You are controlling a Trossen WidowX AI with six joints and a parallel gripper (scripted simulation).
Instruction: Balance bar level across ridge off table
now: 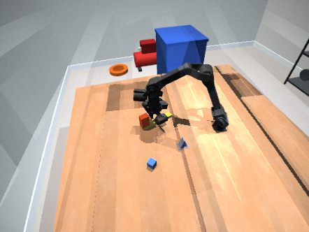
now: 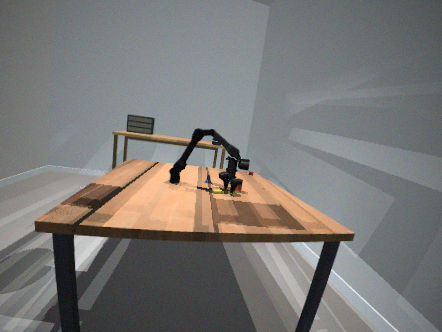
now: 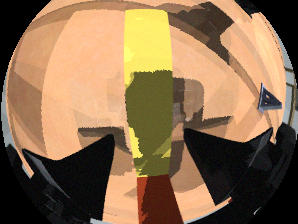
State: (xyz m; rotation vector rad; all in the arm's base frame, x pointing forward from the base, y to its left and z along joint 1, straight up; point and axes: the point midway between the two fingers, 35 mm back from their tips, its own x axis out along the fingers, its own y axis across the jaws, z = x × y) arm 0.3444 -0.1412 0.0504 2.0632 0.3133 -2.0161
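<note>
We see the arm [image 1: 196,71] bent over the desk [image 1: 105,196] w/ its hand [image 1: 158,117] down low at the yellow bar [image 1: 167,115], which lies flat on the wood. The hand is open fairly wide, one finger on each side of the bar, and we see no grip on it. In the wrist view the bar [image 3: 149,90] runs straight up the middle between the two dark fingers, w/ visible gaps of bare wood on both sides; the middle part of the bar is in shadow, the far end bright. A red block [image 1: 144,119] sits at the bar's near end, touching it as far as we can tell; in the wrist view it shows as a dark red patch [image 3: 156,199] at the bottom edge. The ridge, a small grey wedge [image 1: 182,143], stands apart from the bar, toward the desk's front in the top view, and shows at the right edge of the wrist view [image 3: 268,96]. So the bar isn't on the ridge yet. A small blue cube [image 1: 151,162] sits further forward, well apart from both. Beyond the desk: a big blue box [image 1: 180,47], a red object [image 1: 145,56] beside it, an orange ring [image 1: 119,69] on the floor. In the exterior view the hand [image 2: 229,186] is low by the bar [image 2: 218,190], details too small to read.
</note>
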